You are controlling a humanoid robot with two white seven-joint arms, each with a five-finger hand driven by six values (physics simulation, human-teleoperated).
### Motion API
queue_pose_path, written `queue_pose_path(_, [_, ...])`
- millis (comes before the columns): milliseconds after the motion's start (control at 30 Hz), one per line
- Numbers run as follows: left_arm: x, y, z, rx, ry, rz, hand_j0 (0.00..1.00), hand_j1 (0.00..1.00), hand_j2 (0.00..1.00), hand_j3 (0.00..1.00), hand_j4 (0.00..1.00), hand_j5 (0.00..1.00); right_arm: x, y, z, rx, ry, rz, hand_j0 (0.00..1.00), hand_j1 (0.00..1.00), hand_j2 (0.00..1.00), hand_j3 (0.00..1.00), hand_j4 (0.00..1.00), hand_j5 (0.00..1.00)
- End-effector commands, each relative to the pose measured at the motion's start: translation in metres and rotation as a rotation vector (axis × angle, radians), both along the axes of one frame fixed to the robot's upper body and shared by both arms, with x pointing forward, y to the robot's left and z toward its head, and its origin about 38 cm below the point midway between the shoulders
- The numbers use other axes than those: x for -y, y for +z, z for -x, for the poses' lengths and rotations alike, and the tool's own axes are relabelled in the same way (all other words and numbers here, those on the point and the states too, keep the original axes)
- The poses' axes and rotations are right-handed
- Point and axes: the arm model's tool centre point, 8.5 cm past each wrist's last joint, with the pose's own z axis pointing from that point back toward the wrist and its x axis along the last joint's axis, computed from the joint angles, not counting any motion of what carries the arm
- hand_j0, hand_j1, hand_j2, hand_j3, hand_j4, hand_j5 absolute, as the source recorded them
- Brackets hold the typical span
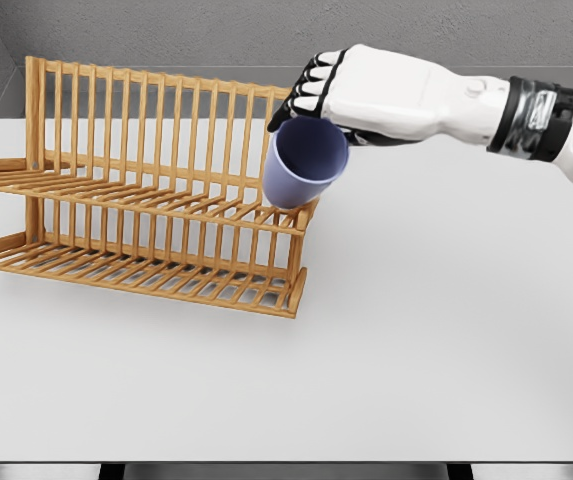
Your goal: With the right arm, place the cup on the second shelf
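A blue-purple cup (306,162) hangs tilted, its open mouth facing me, at the right end of the wooden dish rack (146,200). My right hand (331,95) reaches in from the right and is shut on the cup from above, fingers curled over its far rim. The cup's base sits just over the right end of the rack's upper shelf (166,205); I cannot tell whether it touches the slats. The lower shelf (146,270) holds nothing. My left arm is out of view.
The rack stands on a white table (426,340), near its back left. A grey wall runs behind it. The table's front edge lies near the bottom of the view.
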Motion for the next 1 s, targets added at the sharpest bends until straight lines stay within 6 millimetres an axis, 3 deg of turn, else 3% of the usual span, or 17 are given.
queue_pose_path(0, [0.000, 0.000, 0.000, 0.000, 0.000, 0.000, 1.00, 1.00, 1.00, 1.00, 1.00, 1.00, -0.008, -0.004, 0.001, -0.015, 0.017, -0.003, 0.68, 0.68, 0.68, 0.68, 0.68, 0.68])
queue_pose_path(433, [0.000, 0.000, 0.000, 0.000, 0.000, 0.000, 1.00, 1.00, 1.00, 1.00, 1.00, 1.00, -0.016, -0.017, 0.003, -0.040, 0.041, 0.020, 0.69, 0.69, 0.69, 0.69, 0.69, 0.69])
queue_pose_path(467, [0.000, 0.000, 0.000, 0.000, 0.000, 0.000, 1.00, 1.00, 1.00, 1.00, 1.00, 1.00, -0.016, -0.017, 0.003, -0.040, 0.040, 0.021, 0.81, 0.81, 0.81, 0.81, 0.81, 0.81])
queue_pose_path(500, [0.000, 0.000, 0.000, 0.000, 0.000, 0.000, 1.00, 1.00, 1.00, 1.00, 1.00, 1.00, -0.016, -0.016, 0.003, -0.036, 0.042, 0.021, 1.00, 1.00, 1.00, 1.00, 1.00, 1.00])
queue_pose_path(567, [0.000, 0.000, 0.000, 0.000, 0.000, 0.000, 1.00, 1.00, 1.00, 1.00, 1.00, 1.00, -0.015, -0.014, 0.004, -0.026, 0.047, 0.026, 1.00, 1.00, 1.00, 1.00, 1.00, 1.00])
queue_pose_path(600, [0.000, 0.000, 0.000, 0.000, 0.000, 0.000, 1.00, 1.00, 1.00, 1.00, 1.00, 1.00, -0.008, -0.012, 0.003, -0.019, 0.034, 0.029, 1.00, 1.00, 1.00, 1.00, 1.00, 1.00])
queue_pose_path(633, [0.000, 0.000, 0.000, 0.000, 0.000, 0.000, 1.00, 1.00, 1.00, 1.00, 1.00, 1.00, 0.013, 0.001, 0.001, 0.013, -0.011, 0.025, 1.00, 1.00, 1.00, 1.00, 1.00, 1.00])
queue_pose_path(667, [0.000, 0.000, 0.000, 0.000, 0.000, 0.000, 1.00, 1.00, 1.00, 1.00, 1.00, 1.00, 0.050, 0.028, -0.002, 0.074, -0.104, -0.026, 1.00, 1.00, 1.00, 1.00, 1.00, 1.00])
queue_pose_path(733, [0.000, 0.000, 0.000, 0.000, 0.000, 0.000, 1.00, 1.00, 1.00, 1.00, 1.00, 1.00, 0.111, 0.018, 0.008, 0.074, -0.235, -0.115, 1.00, 1.00, 1.00, 1.00, 1.00, 1.00])
queue_pose_path(767, [0.000, 0.000, 0.000, 0.000, 0.000, -0.001, 1.00, 1.00, 1.00, 1.00, 1.00, 1.00, 0.122, 0.019, 0.010, 0.085, -0.255, -0.132, 1.00, 1.00, 1.00, 1.00, 1.00, 1.00])
queue_pose_path(867, [0.000, 0.000, 0.000, 0.000, 0.000, -0.001, 1.00, 1.00, 1.00, 1.00, 1.00, 1.00, 0.155, -0.024, 0.020, -0.011, -0.352, -0.168, 1.00, 1.00, 1.00, 1.00, 1.00, 1.00])
queue_pose_path(967, [0.000, 0.000, 0.000, 0.000, 0.000, -0.001, 1.00, 1.00, 1.00, 1.00, 1.00, 1.00, 0.153, -0.046, 0.024, -0.066, -0.351, -0.165, 1.00, 1.00, 1.00, 1.00, 1.00, 1.00])
